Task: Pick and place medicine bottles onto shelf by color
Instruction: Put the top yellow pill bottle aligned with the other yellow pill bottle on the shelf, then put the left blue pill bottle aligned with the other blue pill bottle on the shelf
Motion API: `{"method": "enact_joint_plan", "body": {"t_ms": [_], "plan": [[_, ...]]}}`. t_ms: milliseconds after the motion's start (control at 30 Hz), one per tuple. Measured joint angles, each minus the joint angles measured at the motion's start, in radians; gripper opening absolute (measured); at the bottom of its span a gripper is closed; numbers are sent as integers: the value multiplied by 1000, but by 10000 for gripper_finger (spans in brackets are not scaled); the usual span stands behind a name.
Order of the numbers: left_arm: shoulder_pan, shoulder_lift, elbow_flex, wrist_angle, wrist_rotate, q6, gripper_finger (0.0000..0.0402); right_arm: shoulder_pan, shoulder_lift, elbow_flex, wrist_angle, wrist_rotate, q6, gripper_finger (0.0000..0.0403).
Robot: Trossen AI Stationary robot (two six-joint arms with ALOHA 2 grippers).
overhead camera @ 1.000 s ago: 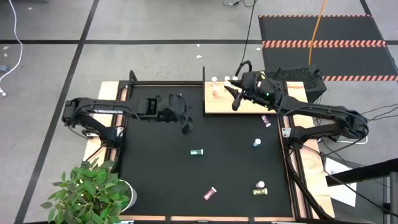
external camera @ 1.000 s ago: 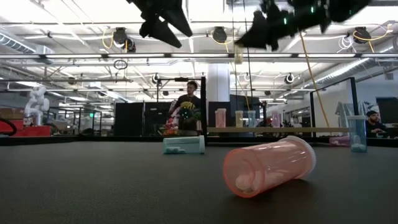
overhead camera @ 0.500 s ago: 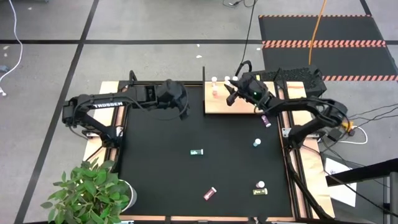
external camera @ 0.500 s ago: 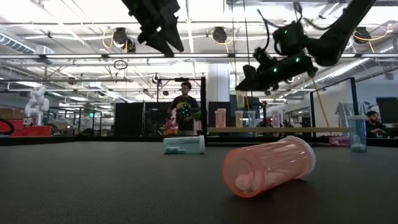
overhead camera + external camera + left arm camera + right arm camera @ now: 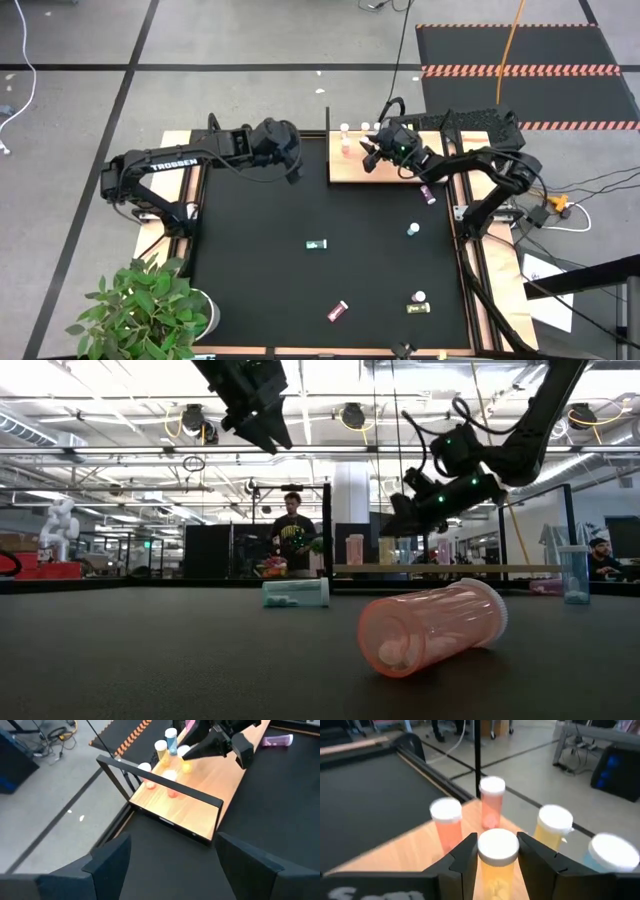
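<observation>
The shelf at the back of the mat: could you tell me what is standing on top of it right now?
On the shelf stand white-capped bottles: two pink, a yellow, a blue and a purple. The right gripper holds another yellow bottle over the board, hiding whatever lies beneath.

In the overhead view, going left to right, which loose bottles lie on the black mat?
Teal bottle → red bottle → yellow-green bottle, with a white-capped one just above it → blue bottle → purple bottle.
</observation>
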Motion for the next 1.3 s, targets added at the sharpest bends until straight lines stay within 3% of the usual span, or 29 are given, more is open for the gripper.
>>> {"method": "enact_joint_plan", "body": {"t_ms": [300, 733, 1067, 1300], "plan": [[21, 0, 0, 0, -1, 33, 292, -13, 56, 0, 91, 0, 1, 119], [21, 0, 0, -1, -1, 15, 292, -13, 55, 1, 63, 0, 62, 122], [21, 0, 0, -10, -1, 10, 292, -13, 21, 0, 44, 0, 107, 201], [10, -6, -1, -14, 6, -21, 292, -10, -142, 0, 7, 2, 72, 223]]}}
